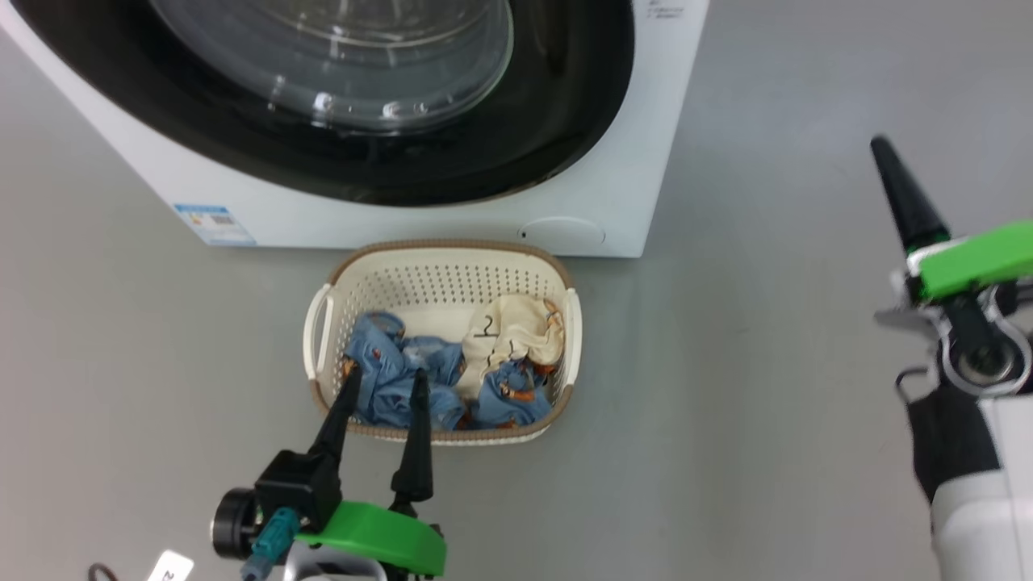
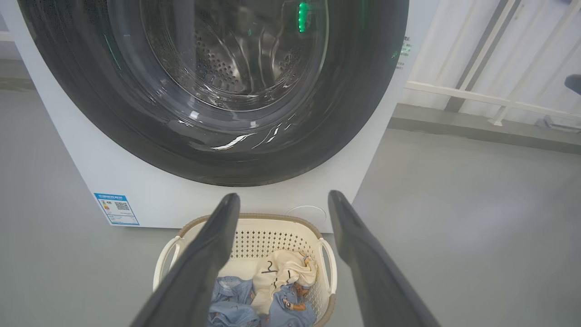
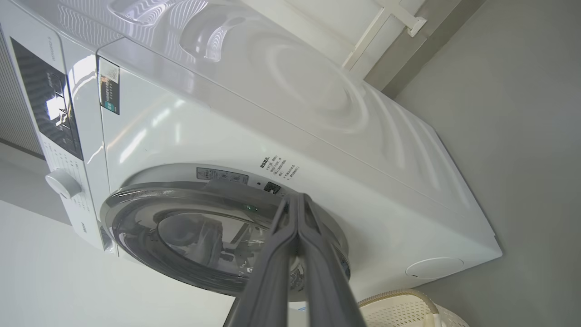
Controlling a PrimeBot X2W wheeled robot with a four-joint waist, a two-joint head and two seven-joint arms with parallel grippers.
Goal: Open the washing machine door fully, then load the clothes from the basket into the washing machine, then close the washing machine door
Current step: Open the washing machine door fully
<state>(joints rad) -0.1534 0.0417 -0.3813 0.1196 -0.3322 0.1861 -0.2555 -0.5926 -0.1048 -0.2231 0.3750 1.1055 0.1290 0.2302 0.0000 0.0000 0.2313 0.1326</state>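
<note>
left gripper (image 1: pixel 386 376): jaws spread wide, pointing forward | right gripper (image 1: pixel 881 148): jaws pressed together, tilted up-left

- The right gripper (image 3: pixel 297 202) has its jaws pressed together, tips at the glossy rim of the washing machine door (image 3: pixel 181 236); contact is unclear.
- The door stands ajar on the white washing machine (image 3: pixel 317 136).
- The basket (image 3: pixel 408 309) stands on the grey floor (image 3: pixel 522 113), just before the machine.

White washing machine (image 1: pixel 613 202) showing a glossy black door (image 1: pixel 565 121) rim, small blue label (image 1: pixel 214 224), cream perforated basket (image 1: pixel 452 282) wearing a brown woven-look rim, light blue clothes (image 1: pixel 387 379) carrying orange-brown prints, cream cloth (image 1: pixel 508 331) bearing black marks, plain grey floor (image 1: pixel 767 363)
</note>
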